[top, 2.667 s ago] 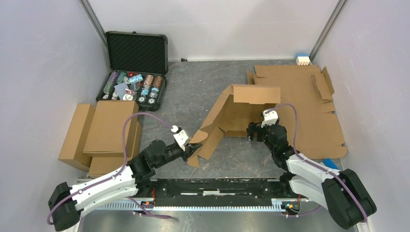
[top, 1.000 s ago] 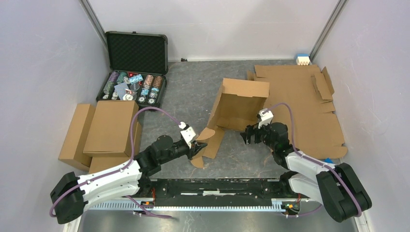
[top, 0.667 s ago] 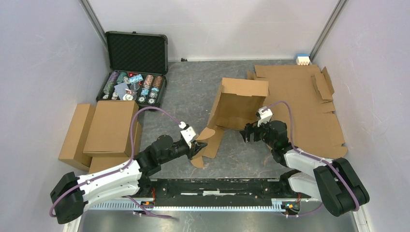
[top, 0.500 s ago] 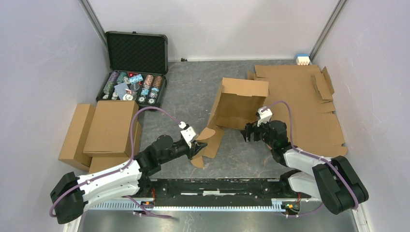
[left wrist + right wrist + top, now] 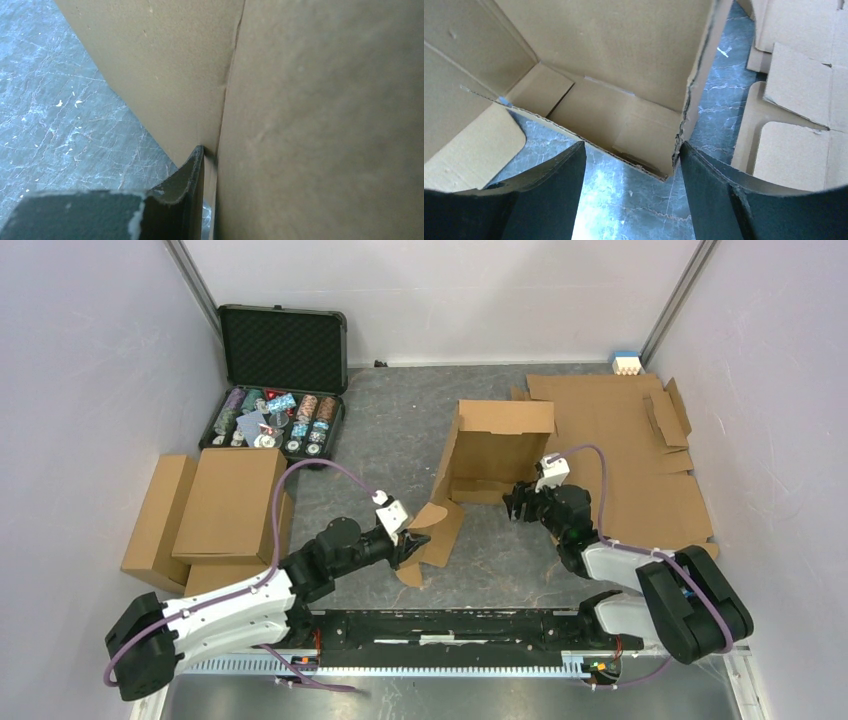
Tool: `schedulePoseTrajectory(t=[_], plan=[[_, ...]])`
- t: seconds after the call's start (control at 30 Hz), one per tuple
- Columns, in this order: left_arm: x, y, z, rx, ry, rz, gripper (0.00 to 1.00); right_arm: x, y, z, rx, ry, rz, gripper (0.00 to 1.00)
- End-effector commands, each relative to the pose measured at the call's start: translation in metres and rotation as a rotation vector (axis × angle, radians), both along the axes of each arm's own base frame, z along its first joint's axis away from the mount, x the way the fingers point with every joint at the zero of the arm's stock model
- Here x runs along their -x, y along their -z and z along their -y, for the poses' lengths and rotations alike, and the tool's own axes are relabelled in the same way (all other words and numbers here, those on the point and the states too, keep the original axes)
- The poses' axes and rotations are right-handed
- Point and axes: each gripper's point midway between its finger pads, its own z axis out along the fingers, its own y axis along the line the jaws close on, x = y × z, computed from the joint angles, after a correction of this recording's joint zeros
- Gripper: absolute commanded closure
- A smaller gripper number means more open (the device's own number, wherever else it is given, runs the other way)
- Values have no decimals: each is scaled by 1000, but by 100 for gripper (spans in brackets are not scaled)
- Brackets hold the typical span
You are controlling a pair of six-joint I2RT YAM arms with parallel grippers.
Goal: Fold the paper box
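Observation:
The paper box (image 5: 497,445) is a brown cardboard sheet, partly folded, standing mid-table with its open inside facing me. My left gripper (image 5: 413,543) is shut on its low left flap (image 5: 436,528). In the left wrist view one dark finger (image 5: 187,187) presses against the cardboard (image 5: 310,120); the other finger is hidden behind the flap. My right gripper (image 5: 519,502) is open and empty at the box's near right corner. In the right wrist view that corner (image 5: 667,167) sits between the spread fingers, close to the right finger (image 5: 711,195).
A black case of poker chips (image 5: 281,380) lies open at the back left. Folded brown boxes (image 5: 212,510) are stacked at the left. Flat cardboard sheets (image 5: 630,455) cover the right side. A small white and blue object (image 5: 627,363) sits in the back right corner.
The box's back panel has shifted a little to the back left. My right gripper has moved a little forward to the box's near corner. The left gripper keeps its hold on the flap.

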Motion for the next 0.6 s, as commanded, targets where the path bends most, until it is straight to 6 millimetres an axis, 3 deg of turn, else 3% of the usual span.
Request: schedulePoseTrajectory(t=[0.0, 0.57], plan=[[4, -11, 10, 28, 36, -18, 76, -22, -24, 4, -76, 100, 86, 27], [6, -9, 22, 33, 74, -59, 76, -44, 0, 11, 3, 232, 50, 33]])
